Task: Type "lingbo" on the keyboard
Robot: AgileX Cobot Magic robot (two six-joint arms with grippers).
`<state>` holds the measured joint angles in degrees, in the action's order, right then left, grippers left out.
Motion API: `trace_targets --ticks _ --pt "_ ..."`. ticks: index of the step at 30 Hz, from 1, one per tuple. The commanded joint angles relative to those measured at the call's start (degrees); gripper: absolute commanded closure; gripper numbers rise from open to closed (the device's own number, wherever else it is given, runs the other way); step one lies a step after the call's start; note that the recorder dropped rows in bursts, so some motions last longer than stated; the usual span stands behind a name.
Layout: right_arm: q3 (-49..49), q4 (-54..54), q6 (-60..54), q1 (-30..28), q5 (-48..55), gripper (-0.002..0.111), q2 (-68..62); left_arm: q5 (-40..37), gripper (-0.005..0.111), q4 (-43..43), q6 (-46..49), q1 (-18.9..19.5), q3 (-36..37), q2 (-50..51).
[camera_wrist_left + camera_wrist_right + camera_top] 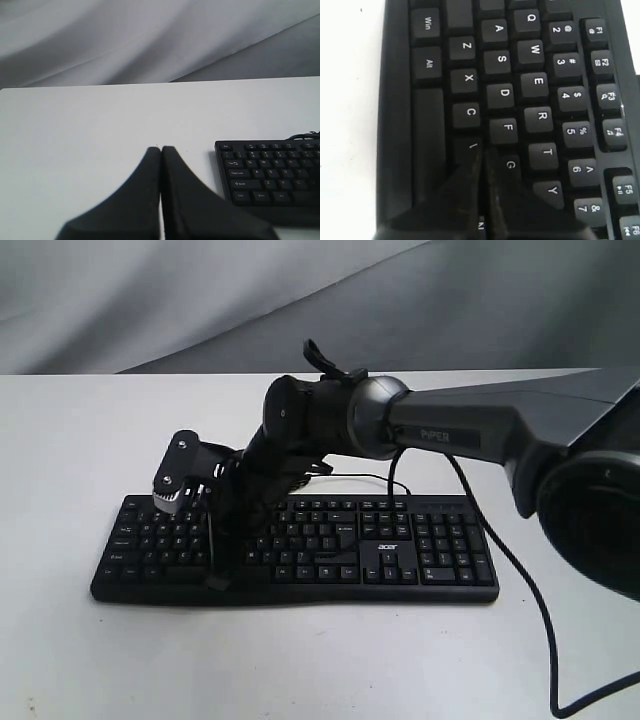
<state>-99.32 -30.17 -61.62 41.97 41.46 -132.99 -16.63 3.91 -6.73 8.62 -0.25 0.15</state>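
Observation:
The black keyboard (380, 550) with white legends and an "acer" logo lies across the white table. My right arm reaches over it to its left half. The right gripper (218, 580) points down onto the lower key rows. In the right wrist view that gripper (483, 150) is shut with nothing in it, its tips by the V key's edge beside the G key (510, 164); whether they touch a key I cannot tell. The left gripper (161, 148) is shut and empty over bare table, left of the keyboard's (275, 170) Esc end. It does not show in the exterior view.
A thin black cable (520, 580) lies just behind the keyboard's back edge; another hangs from the right arm, down over the table (300, 660). Grey cloth (200, 300) hangs behind the table's far edge. The right arm comes in from the right edge.

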Motion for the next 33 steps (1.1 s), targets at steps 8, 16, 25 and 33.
trace_targets --ticks 8,16,25,33 --pt "0.2 -0.7 -0.8 0.1 0.1 0.108 0.1 0.3 0.106 -0.5 -0.2 0.1 0.2 -0.1" --pt "0.2 3.9 1.7 -0.7 0.1 0.108 4.1 0.3 0.106 -0.5 -0.2 0.1 0.2 -0.1" --pt "0.2 4.6 1.9 -5.7 1.0 0.108 3.9 0.3 0.106 -0.5 -0.2 0.1 0.2 -0.1" --pt "0.2 6.0 4.3 -6.8 1.5 0.108 3.9 0.3 0.106 -0.5 -0.2 0.1 0.2 -0.1"
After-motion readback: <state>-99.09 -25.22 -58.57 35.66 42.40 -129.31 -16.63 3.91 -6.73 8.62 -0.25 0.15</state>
